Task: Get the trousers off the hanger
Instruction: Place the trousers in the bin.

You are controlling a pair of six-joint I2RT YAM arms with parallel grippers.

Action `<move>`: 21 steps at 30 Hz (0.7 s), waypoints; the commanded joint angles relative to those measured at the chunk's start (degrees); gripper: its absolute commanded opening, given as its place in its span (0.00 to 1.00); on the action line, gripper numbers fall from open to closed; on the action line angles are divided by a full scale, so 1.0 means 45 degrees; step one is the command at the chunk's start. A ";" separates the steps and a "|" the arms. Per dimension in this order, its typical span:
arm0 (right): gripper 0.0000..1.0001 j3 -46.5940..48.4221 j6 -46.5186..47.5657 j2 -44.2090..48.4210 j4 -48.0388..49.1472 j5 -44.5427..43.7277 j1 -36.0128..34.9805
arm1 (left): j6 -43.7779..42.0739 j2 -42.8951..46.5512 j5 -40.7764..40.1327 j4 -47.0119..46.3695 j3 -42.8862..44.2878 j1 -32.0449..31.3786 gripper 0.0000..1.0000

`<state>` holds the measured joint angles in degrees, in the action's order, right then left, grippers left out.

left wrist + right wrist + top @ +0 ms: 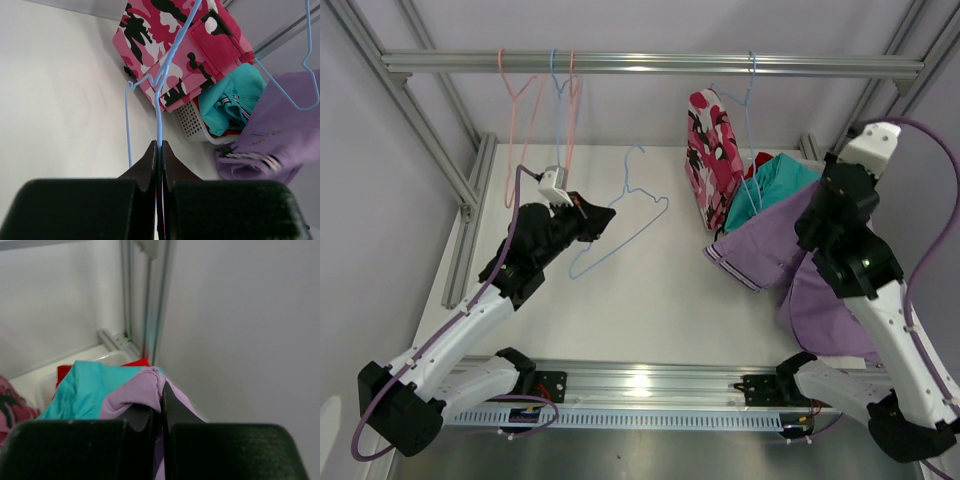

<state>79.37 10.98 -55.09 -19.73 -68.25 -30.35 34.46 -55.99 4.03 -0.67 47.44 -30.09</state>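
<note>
Left jaws noted pressed together on the wire of a blue hanger (159, 120), held over the desk (650, 300). Right jaws pinched on a fold of the lilac trousers (137, 392), draped far right. Teal pair (775, 180) and red pair (62, 372) seen in a white basket (192, 122); camouflage pair (712, 150) just beside it.

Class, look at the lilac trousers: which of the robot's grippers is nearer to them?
Right. The right gripper is shut on a fold of the lilac trousers; the left gripper pinches a blue hanger well to their left.
</note>
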 commanded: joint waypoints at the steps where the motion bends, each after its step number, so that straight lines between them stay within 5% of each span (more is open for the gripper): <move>1: 0.00 0.1694 -0.2125 -0.0976 -0.1453 0.2370 0.1038 | -0.0216 -0.0019 -0.0115 -0.0243 0.0668 0.0123 0.01; 12: 0.00 0.6246 -0.3690 -0.5390 -0.2861 0.4791 0.4496 | -0.0079 -0.0078 0.0197 -0.0242 0.0727 0.0123 0.01; 21: 0.00 0.4337 -0.5194 -0.7015 -0.1732 0.7371 0.6021 | 0.0038 -0.0039 0.0432 -0.0223 0.0766 0.0123 0.01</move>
<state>101.58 -9.02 -85.25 -30.87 -40.73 -4.10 34.50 -56.51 4.75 -0.19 48.18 -30.06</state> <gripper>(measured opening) 0.025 0.011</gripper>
